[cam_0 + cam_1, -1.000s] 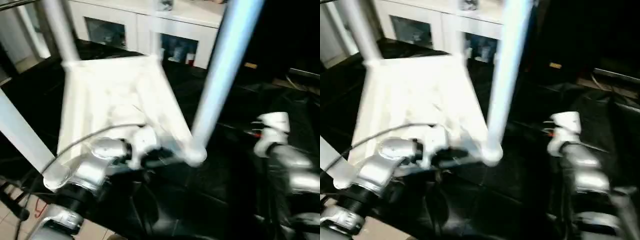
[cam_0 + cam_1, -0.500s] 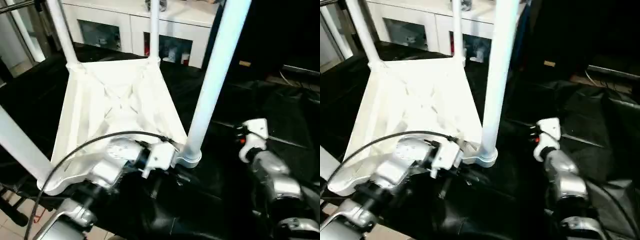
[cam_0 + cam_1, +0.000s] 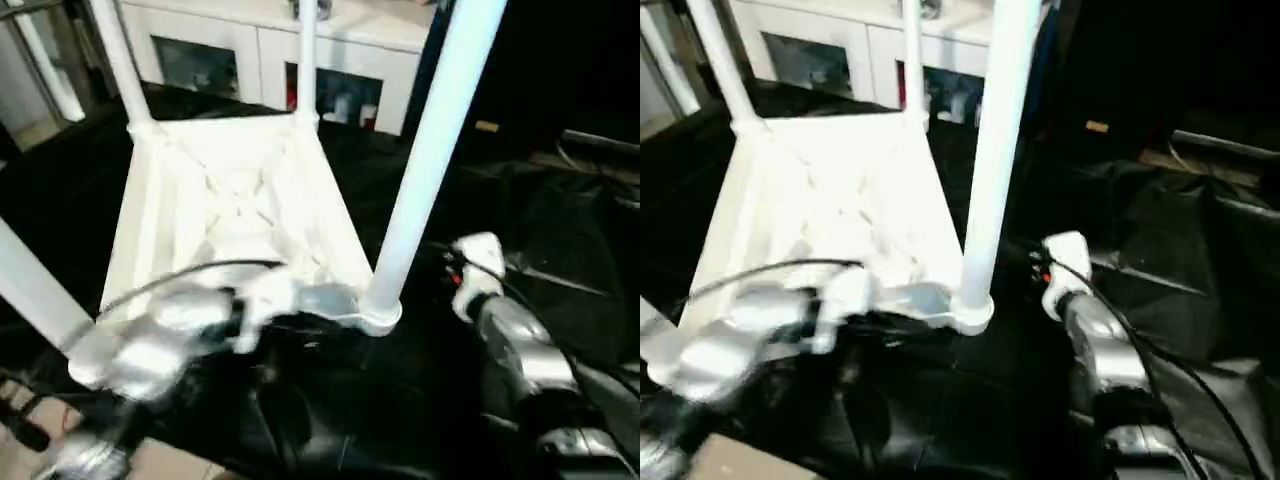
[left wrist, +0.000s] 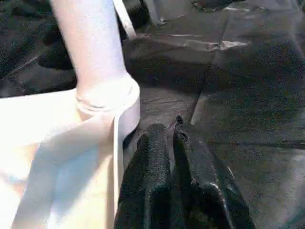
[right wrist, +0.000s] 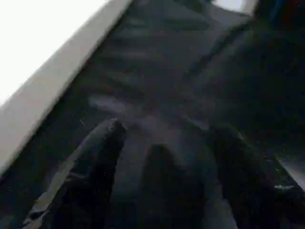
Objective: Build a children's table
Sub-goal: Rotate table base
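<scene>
The children's table [image 3: 230, 200] lies upside down on black cloth, ribbed underside up, with white tube legs standing in its corner sockets. The near right leg [image 3: 430, 150] rises from the socket [image 3: 380, 315] closest to me. My left gripper [image 4: 169, 131] is shut with nothing in it, low over the cloth, just beside the table's rim [image 4: 116, 157] and that corner socket [image 4: 107, 98]. My right gripper [image 5: 167, 129] hangs open over the black cloth, its fingers [image 5: 102, 157] partly apart and empty, to the right of the near right leg. Its white wrist [image 3: 478, 260] is level with the socket.
A white cabinet with glass doors [image 3: 260, 60] stands behind the table. Crumpled black cloth [image 3: 560, 210] covers the work surface to the right. A black cable [image 3: 180, 275] loops over my left forearm. Tiled floor [image 3: 30, 455] lies at the near left.
My left arm has slid left along the table's near edge, away from the corner socket. My right wrist has come a little closer to the near right leg.
</scene>
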Motion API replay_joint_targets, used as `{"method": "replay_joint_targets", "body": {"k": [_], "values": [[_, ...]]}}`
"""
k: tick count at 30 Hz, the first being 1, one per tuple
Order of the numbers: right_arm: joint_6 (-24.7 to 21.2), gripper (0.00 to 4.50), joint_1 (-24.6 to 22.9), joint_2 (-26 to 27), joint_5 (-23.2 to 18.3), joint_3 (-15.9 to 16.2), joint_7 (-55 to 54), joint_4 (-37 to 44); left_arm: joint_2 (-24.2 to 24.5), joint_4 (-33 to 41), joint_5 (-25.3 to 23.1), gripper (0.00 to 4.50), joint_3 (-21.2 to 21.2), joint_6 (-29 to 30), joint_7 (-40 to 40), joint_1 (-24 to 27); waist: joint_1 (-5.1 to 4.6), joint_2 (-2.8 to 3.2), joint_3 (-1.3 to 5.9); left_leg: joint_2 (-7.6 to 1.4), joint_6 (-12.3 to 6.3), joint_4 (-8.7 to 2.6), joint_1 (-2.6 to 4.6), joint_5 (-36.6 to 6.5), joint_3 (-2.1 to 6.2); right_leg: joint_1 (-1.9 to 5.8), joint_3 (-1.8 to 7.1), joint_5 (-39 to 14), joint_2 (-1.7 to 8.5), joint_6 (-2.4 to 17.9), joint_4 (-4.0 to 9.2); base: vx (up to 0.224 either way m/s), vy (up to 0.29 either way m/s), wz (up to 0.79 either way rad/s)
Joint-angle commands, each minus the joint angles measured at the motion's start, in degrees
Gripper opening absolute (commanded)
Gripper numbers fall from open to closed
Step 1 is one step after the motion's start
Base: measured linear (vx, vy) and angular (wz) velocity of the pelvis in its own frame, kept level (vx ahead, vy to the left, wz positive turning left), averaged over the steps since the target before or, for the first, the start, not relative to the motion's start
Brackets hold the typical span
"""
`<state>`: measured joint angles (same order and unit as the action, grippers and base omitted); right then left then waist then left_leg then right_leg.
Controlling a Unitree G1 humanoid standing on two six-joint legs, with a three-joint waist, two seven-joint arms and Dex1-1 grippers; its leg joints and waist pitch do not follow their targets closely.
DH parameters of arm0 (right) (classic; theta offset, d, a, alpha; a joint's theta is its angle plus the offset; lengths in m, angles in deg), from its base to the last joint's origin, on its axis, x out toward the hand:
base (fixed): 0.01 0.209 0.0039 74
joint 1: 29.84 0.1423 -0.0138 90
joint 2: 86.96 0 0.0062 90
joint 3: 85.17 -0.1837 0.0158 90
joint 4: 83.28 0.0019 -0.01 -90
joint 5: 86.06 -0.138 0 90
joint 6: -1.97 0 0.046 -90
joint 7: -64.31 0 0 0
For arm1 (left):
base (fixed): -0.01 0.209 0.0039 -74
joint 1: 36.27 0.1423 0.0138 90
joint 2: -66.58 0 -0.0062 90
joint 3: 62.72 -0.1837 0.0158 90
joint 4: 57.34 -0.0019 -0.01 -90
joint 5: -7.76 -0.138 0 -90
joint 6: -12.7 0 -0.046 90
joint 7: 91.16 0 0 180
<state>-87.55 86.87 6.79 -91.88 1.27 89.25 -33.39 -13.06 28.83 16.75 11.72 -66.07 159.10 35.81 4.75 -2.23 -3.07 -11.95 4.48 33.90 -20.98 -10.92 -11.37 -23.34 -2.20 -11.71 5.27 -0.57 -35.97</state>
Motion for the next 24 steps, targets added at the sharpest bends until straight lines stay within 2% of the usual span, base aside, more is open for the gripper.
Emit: {"method": "replay_joint_targets", "body": {"k": [1,2,4,6,8,9,11,13,17,20,24], "values": [[1.1,3.16,1.9,0.3,0.8,1.4,1.8,-1.9,1.5,4.5,-0.3,0.77,0.6,6.5,-1.9,1.1,-0.29,-0.03,3.44,-1.29,-1.33,-4.2,0.8,-9.6,0.15,2.29,1.8,-6.5,1.99,13.2,3.64,0.0,0.0,0.0],[1.2,3.16,2.1,0.4,0.8,1.5,2.0,-1.9,1.8,4.8,-0.5,0.77,0.6,7.0,-2.0,1.3,-0.3,0.06,3.43,-1.27,-1.17,-4.18,0.9,-9.7,0.16,2.23,1.79,-6.5,1.93,13.2,3.62,0.0,0.0,0.0],[2.1,3.16,3.3,1.1,0.1,2.4,5.8,-1.8,4.4,9.1,-1.8,0.85,1.0,13.1,-2.7,3.2,-0.28,-0.15,3.5,-1.33,-1.08,-4.14,0.85,-9.3,0.18,2.39,1.83,-5.3,1.97,13.0,3.43,0.0,0.0,0.0],[2.7,3.16,3.8,1.4,-1.1,3.0,9.5,-0.9,6.2,11.8,-2.7,1.18,1.2,16.8,-3.7,4.5,-0.25,-0.06,3.42,-1.19,-1.51,-4.12,0.76,-8.4,0.2,2.43,1.84,-4.4,1.83,12.9,3.41,0.0,0.0,0.0],[2.2,3.16,4.0,1.9,-3.3,3.1,13.7,0.5,7.9,14.0,-2.8,1.22,1.0,19.7,-4.4,5.6,-0.09,-0.03,3.43,-1.18,-1.91,-4.05,0.8,-7.8,0.22,2.46,1.84,-3.4,1.84,13.2,3.36,0.0,0.0,0.0],[1.8,3.16,4.2,2.0,-4.4,3.4,16.3,1.5,9.1,15.3,-2.8,1.42,1.0,21.7,-4.9,6.4,-0.03,-0.03,3.5,-1.21,-2.08,-4.06,0.91,-8.1,0.2,2.47,1.83,-3.1,1.81,13.5,3.28,0.0,0.0,0.0],[1.8,3.16,4.3,1.9,-5.0,3.8,18.3,1.8,10.0,15.8,-3.2,1.53,0.7,22.6,-5.2,6.8,-0.01,-0.06,3.42,-1.14,-2.22,-4.06,0.79,-7.7,0.23,2.48,1.8,-3.2,1.74,13.6,3.34,0.0,0.0,0.0],[2.1,3.16,4.2,1.8,-6.3,4.7,22.7,1.9,12.0,16.0,-5.7,1.68,-0.3,23.8,-7.1,7.0,0.02,-0.04,3.45,-1.14,-1.99,-4.09,0.85,-8.1,0.3,2.48,1.79,-4.0,1.81,13.5,3.36,0.0,0.0,0.0],[0.8,3.16,2.9,1.8,-8.3,5.1,27.9,3.4,11.9,15.2,-8.4,1.96,0.0,23.3,-9.9,6.7,0.16,-0.05,3.49,-1.11,-1.81,-4.04,0.92,-8.3,0.3,2.47,1.88,-4.5,1.9,13.5,3.5,0.0,0.0,0.0],[-2.0,3.16,0.7,1.4,-10.3,6.6,33.6,6.7,11.6,15.1,-8.9,2.17,0.6,23.6,-12.5,6.3,0.41,-0.13,3.41,-1.11,-1.92,-4.01,0.97,-8.9,0.25,2.39,1.89,-5.0,1.81,13.6,3.59,0.0,0.0,0.0],[-6.4,3.16,-3.3,1.0,-12.7,10.0,40.0,12.5,11.2,14.2,-9.3,2.48,1.3,23.2,-15.4,5.6,1.35,-0.09,3.33,-1.27,-1.73,-4.19,1.19,-10.0,0.36,2.2,1.88,-7.4,1.91,12.6,3.88,0.0,0.0,0.0]]}}
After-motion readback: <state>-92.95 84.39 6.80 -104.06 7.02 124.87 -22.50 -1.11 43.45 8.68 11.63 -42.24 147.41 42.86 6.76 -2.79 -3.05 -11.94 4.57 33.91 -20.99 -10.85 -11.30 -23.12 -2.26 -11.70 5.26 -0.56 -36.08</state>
